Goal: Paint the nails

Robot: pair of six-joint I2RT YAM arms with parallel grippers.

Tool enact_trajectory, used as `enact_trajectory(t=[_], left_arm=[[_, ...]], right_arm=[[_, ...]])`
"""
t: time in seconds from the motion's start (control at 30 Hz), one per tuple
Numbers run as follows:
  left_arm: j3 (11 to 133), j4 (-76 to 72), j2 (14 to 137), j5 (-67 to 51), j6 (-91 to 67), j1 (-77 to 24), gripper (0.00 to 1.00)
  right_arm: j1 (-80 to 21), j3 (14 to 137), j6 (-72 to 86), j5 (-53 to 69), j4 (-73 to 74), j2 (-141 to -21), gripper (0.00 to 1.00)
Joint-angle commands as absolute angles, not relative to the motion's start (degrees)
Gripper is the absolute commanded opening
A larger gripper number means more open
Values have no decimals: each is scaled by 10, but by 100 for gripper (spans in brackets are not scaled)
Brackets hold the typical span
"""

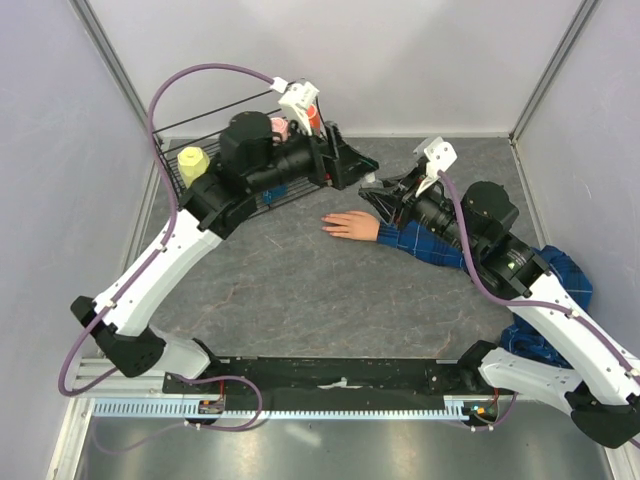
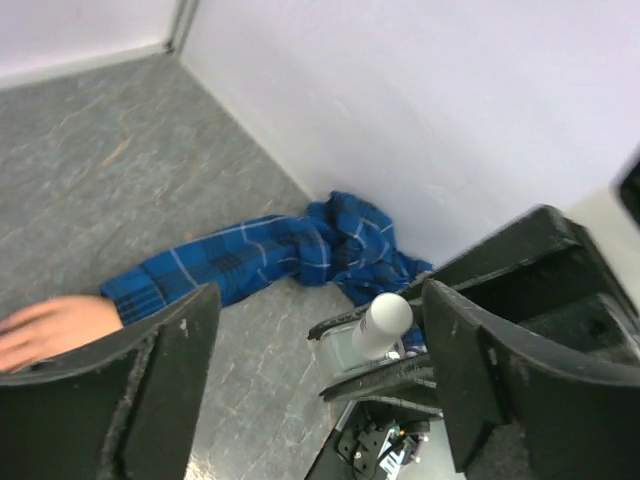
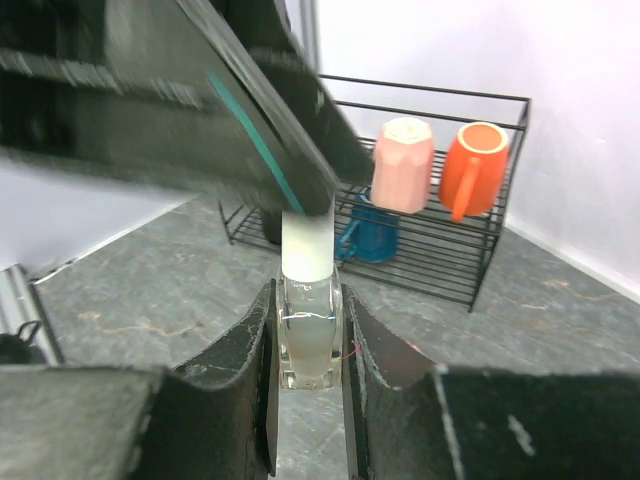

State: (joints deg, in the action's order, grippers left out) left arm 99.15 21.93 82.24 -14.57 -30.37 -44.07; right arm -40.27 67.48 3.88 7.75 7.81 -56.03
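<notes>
A peach-pink fake hand lies flat on the grey table at the end of a blue plaid sleeve. Its nails are too small to make out. My right gripper is shut on a small clear bottle with a white cap, held upright behind the hand. My left gripper is open just above the bottle. In the left wrist view the cap shows between my left gripper's spread fingers without touching them. The hand and sleeve lie beyond.
A black wire rack stands at the back left with a yellow mug. The right wrist view shows the rack holding a pink mug, an orange mug and a blue mug. White walls close the back and sides.
</notes>
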Motion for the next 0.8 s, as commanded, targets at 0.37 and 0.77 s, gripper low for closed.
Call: enact_trajectory(t=[0.37,0.77], left_arm=[[802,-168,724,-499,-381,-368,79],[819,-223,766,-518,-427,-361,71]], right_arm=[[-303,652,203,376,-84,-551,0],[-284,634,294,466,-186,-584,0]])
